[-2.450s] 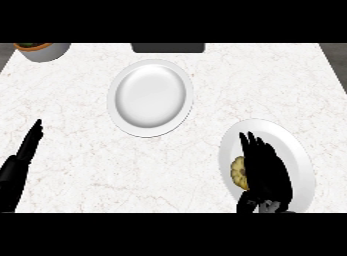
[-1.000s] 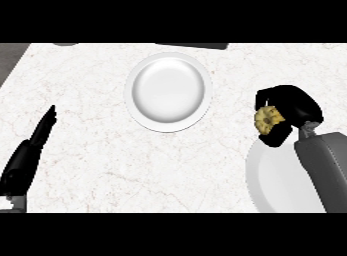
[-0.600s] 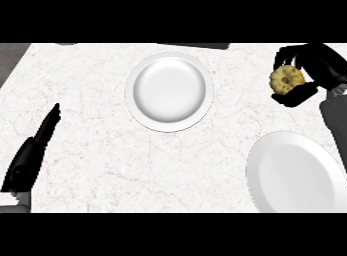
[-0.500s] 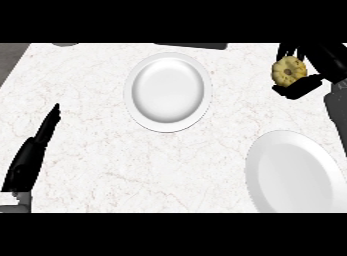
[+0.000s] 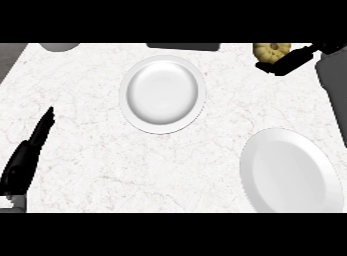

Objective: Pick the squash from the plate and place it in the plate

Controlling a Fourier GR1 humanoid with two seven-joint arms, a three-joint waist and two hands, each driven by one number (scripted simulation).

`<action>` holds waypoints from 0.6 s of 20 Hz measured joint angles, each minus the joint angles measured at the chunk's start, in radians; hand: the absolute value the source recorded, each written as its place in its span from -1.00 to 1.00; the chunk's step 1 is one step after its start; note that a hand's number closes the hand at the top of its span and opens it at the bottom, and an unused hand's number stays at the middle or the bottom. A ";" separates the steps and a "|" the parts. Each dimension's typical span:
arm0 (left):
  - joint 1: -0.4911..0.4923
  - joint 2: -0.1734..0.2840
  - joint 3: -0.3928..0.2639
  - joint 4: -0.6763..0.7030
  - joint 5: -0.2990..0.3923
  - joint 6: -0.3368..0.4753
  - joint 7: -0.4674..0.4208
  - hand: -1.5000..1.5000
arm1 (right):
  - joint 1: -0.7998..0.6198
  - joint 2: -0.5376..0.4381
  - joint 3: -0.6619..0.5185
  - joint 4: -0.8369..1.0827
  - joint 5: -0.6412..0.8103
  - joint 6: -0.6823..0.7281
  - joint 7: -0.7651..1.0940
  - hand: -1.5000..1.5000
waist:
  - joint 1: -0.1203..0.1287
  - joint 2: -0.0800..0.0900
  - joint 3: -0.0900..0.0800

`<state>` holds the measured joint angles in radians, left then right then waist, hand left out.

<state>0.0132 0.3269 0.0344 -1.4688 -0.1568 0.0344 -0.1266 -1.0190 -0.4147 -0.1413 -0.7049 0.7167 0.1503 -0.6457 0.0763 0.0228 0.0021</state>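
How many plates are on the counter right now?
2: one plate at upper centre, another plate at lower right. Both bare; none seem hidden.

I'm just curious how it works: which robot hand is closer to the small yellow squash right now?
The right robot hand: it holds the small yellow squash at the counter's far right. The left robot hand rests open at the near left edge, far away.

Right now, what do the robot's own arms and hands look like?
Both forearms are plain smooth grey, ending in black hands. The left hand is slim, with long dark fingers. The right hand looks blocky and black above its broad grey forearm. No cables, sleeves or markings show.
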 measured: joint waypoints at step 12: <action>0.029 -0.006 0.024 -0.011 -0.007 0.001 0.006 0.00 | -0.225 0.234 0.026 0.206 -0.004 -0.007 0.023 1.00 | -0.038 -0.014 -0.002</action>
<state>0.0427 0.3206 0.0585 -1.4793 -0.1639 0.0353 -0.1208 -1.2440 -0.1806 -0.1148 -0.4993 0.7127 0.1432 -0.6224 0.0387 0.0092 -0.0003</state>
